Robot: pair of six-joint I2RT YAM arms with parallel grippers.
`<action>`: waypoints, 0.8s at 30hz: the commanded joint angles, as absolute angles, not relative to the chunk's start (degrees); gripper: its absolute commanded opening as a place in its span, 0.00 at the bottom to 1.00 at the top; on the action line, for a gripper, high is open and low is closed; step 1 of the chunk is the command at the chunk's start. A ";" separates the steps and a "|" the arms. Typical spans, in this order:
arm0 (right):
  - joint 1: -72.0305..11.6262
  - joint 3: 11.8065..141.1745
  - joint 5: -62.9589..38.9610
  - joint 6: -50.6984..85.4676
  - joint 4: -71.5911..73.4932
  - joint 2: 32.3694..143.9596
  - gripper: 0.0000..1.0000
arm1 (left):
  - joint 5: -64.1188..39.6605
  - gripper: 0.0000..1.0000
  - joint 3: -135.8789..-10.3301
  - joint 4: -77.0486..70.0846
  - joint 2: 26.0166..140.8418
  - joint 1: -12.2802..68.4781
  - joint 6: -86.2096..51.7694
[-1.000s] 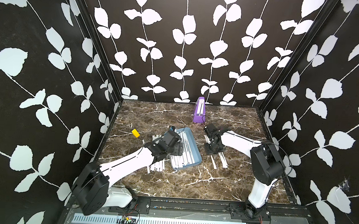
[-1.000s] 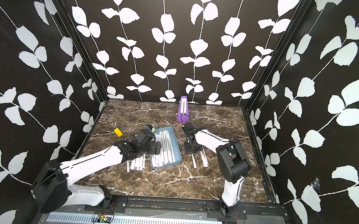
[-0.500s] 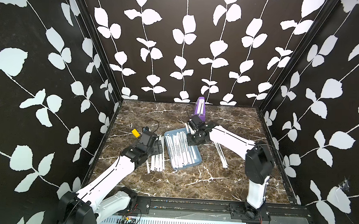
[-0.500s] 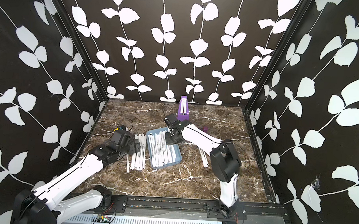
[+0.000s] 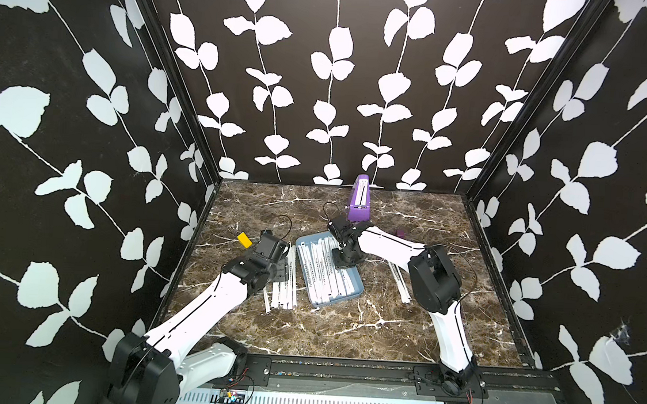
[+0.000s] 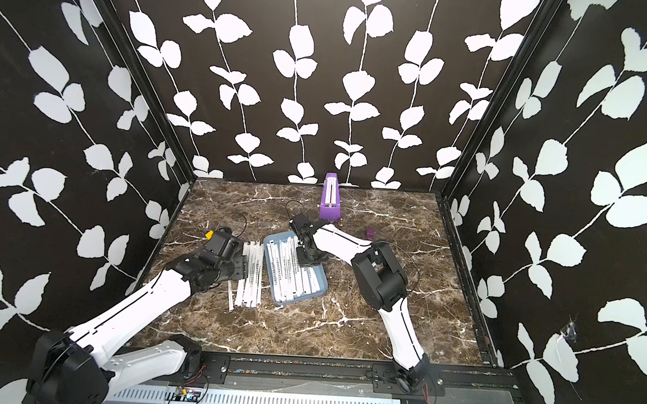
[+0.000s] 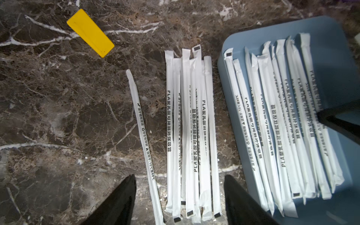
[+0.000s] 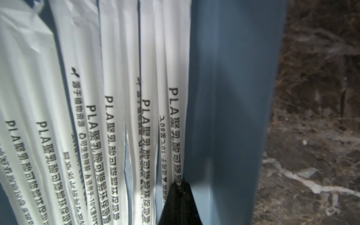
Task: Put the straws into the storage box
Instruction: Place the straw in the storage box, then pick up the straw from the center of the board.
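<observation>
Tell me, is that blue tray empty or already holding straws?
Partly filled: many wrapped straws lie side by side inside the storage box, with bare blue floor showing along one side.

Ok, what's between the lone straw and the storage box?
A bunch of wrapped straws lies on the marble between the lone straw and the storage box; the left wrist view shows it.

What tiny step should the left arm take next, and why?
Probably lower the left end effector and close it. Its jaws stand open astride the straws that lie loose on the table beside the box, so a squeeze there should gather them for carrying over.
</observation>
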State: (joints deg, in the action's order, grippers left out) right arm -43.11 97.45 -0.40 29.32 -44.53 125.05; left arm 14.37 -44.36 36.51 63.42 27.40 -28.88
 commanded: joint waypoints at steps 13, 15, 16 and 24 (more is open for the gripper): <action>-43.01 99.65 1.14 28.35 -46.79 113.75 0.29 | 3.69 0.42 -42.81 38.66 71.81 13.98 -25.14; -43.02 98.27 1.14 28.91 -45.98 112.74 0.29 | 3.69 0.39 -43.24 38.02 74.72 13.95 -25.01; -43.01 97.64 1.16 29.08 -45.61 112.34 0.30 | 3.90 0.37 -43.24 37.56 75.64 13.91 -24.89; -42.87 93.32 2.37 29.18 -44.28 110.13 0.29 | 5.97 0.31 -42.20 34.75 81.30 13.47 -24.64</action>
State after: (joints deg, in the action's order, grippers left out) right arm -43.11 95.68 0.91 28.93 -44.40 111.33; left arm 5.32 -43.27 36.36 80.73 14.00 -25.45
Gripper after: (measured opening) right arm 0.295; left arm 0.315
